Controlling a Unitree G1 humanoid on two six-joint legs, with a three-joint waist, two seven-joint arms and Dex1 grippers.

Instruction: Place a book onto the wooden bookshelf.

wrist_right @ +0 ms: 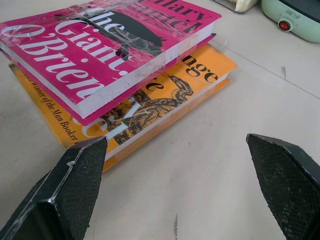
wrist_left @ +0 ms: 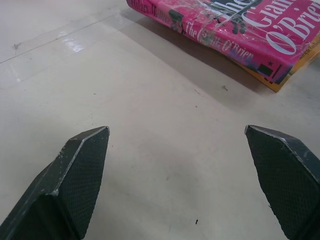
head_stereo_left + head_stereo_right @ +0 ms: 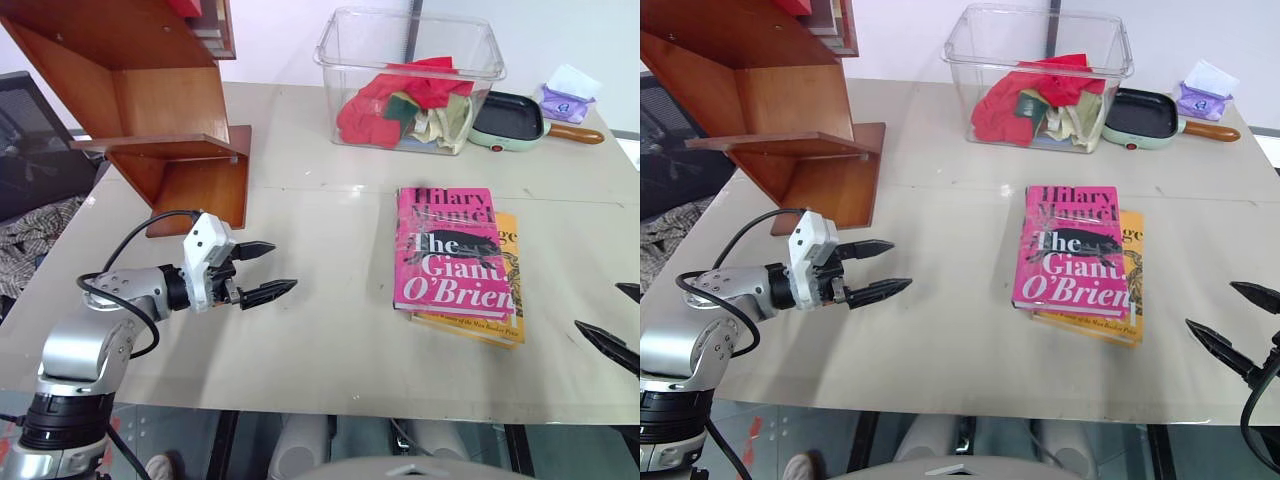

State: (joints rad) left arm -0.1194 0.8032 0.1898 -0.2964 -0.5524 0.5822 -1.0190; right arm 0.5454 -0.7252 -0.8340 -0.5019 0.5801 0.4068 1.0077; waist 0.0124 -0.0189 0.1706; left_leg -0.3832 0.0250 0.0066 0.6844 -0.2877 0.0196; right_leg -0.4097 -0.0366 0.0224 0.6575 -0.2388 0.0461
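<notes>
The bright pink book (image 3: 450,255) lies flat on the table right of centre, stacked on a yellow book (image 3: 505,300). The wooden bookshelf (image 3: 160,110) stands at the table's back left, its lower shelves bare. My left gripper (image 3: 263,271) hovers open over the table at the left, pointing toward the pink book (image 2: 235,30), well short of it. At the right edge my right gripper (image 3: 1230,320) is open, a little right of the pink book (image 1: 100,45) and pointing at the stack's near corner. Neither gripper holds anything.
A clear plastic bin (image 3: 410,80) with red and pale cloths stands at the back centre. A small green pan (image 3: 515,120) with a wooden handle and a tissue pack (image 3: 568,98) lie at the back right. A dark chair (image 3: 30,150) stands left of the table.
</notes>
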